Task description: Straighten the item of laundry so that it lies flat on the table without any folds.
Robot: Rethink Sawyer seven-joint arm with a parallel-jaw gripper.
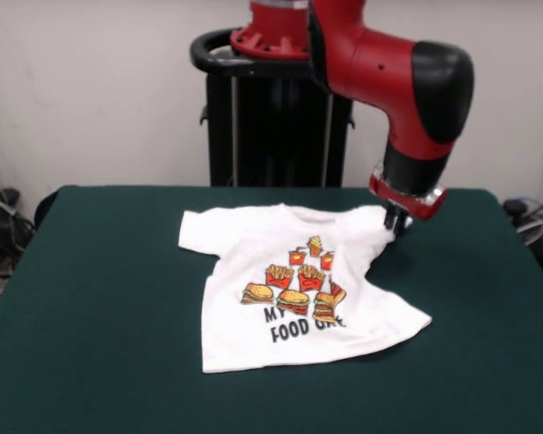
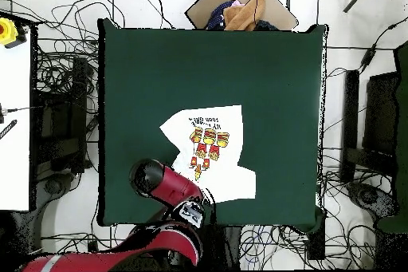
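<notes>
arm (image 1: 407,72): bending down from above, wrist pointing at the table (image 1: 90,298) | fingers (image 1: 396,223): pinching the shirt (image 1: 290,280) sleeve | shirt: lying mid-table, print up, that side lifting and wrinkling

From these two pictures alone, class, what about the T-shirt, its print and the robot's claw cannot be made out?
- Claw: in the front view its tips meet the T-shirt sleeve; open or shut cannot be told. In the overhead view the arm covers it.
- Print text: front view, a fold hides the end of each line.
- Shirt's corner by the robot: overhead view, under the arm.
- Print: overhead view, too small to read.
</notes>
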